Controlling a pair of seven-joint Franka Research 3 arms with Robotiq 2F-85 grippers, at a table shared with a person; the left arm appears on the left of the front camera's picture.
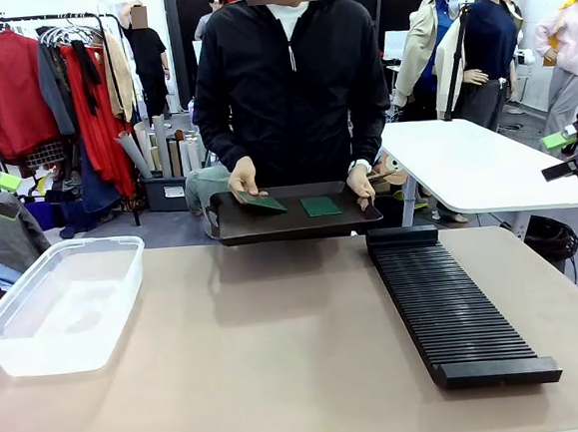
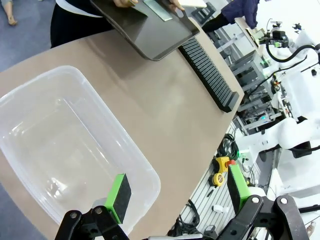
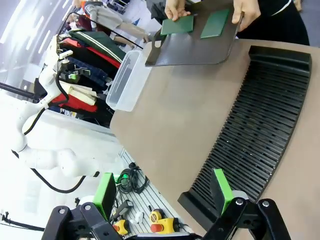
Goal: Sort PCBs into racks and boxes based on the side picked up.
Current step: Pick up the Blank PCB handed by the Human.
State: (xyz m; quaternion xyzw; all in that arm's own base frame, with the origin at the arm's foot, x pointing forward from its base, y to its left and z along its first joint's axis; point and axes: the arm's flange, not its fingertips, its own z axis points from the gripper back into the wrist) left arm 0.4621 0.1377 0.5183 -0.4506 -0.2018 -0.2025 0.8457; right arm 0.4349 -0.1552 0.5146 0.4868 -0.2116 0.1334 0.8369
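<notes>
Nothing sorted yet: two PCBs [image 1: 320, 205] lie on the tray [image 1: 290, 223], rack [image 1: 455, 313] and box [image 1: 50, 355] beside it empty, left tool [image 2: 178, 192] and right tool [image 3: 164, 191] spread.

Past the far edge of your tan table [image 1: 281, 367] you have a clothes rail [image 1: 49, 95] of red and grey garments on the left. Fabric rolls [image 1: 158, 146] stand beside it. A white table [image 1: 475, 166] is on the right, over grey floor [image 1: 160, 231].

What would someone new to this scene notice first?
A person at the table's far edge holds a black tray with two green PCBs on it. A long black slotted rack lies at right, a clear tub at left. The left gripper and right gripper are open.
</notes>
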